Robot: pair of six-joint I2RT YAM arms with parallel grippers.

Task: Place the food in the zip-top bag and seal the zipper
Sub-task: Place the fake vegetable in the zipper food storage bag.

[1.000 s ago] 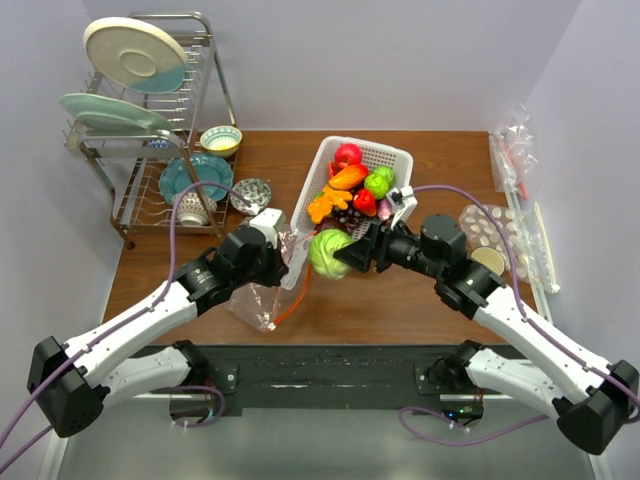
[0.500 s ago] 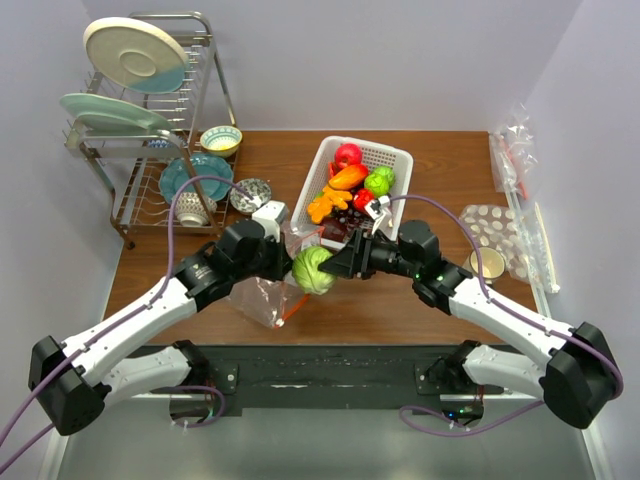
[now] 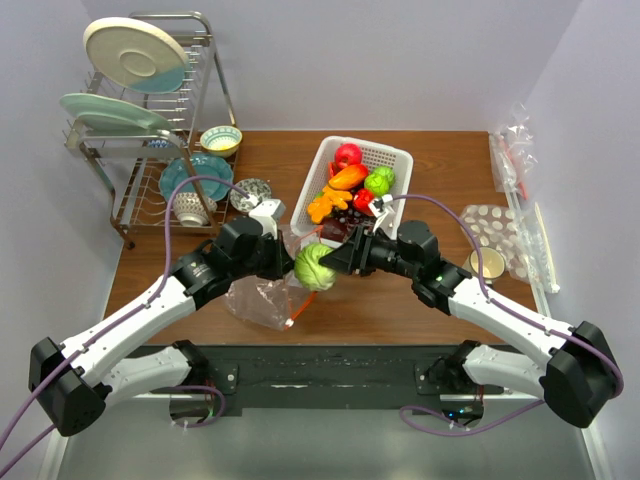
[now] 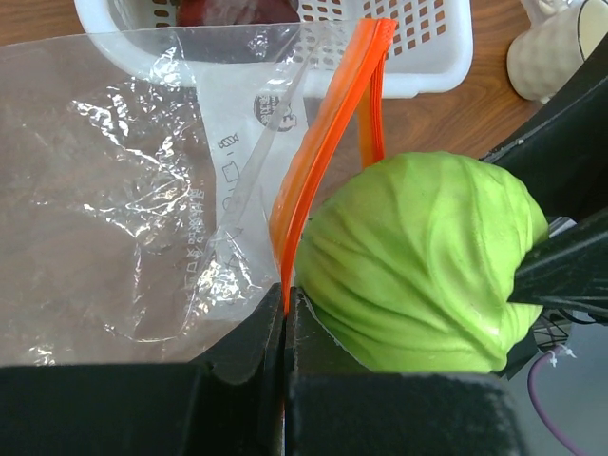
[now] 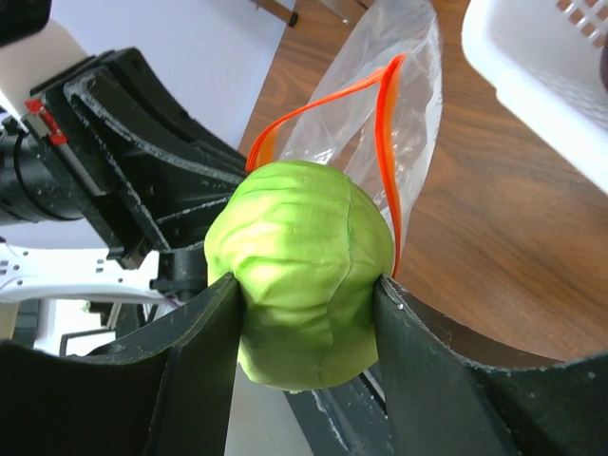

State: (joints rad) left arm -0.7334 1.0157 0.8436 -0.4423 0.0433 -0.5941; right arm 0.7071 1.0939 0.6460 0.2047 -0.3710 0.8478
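The clear zip-top bag (image 3: 255,302) hangs over the table's front middle, its orange-red zipper (image 4: 323,133) pulled open in a loop. My left gripper (image 3: 283,262) is shut on the zipper edge (image 4: 283,294) and holds the mouth up. My right gripper (image 3: 330,265) is shut on a green cabbage (image 3: 313,268), held right at the bag's mouth; the cabbage shows large in the left wrist view (image 4: 418,261) and the right wrist view (image 5: 299,266). More food lies in the white basket (image 3: 385,152): apple, orange pieces, green and red items.
A dish rack (image 3: 150,120) with plates, bowls and cups stands at the back left. Clear packets (image 3: 520,150) and a round-dimpled tray (image 3: 492,228) lie along the right edge, with a small cup (image 3: 488,262) near my right arm.
My right gripper has carried the cabbage left and down from beside the basket to the bag's mouth. My left gripper lifted the bag's mouth slightly toward it.
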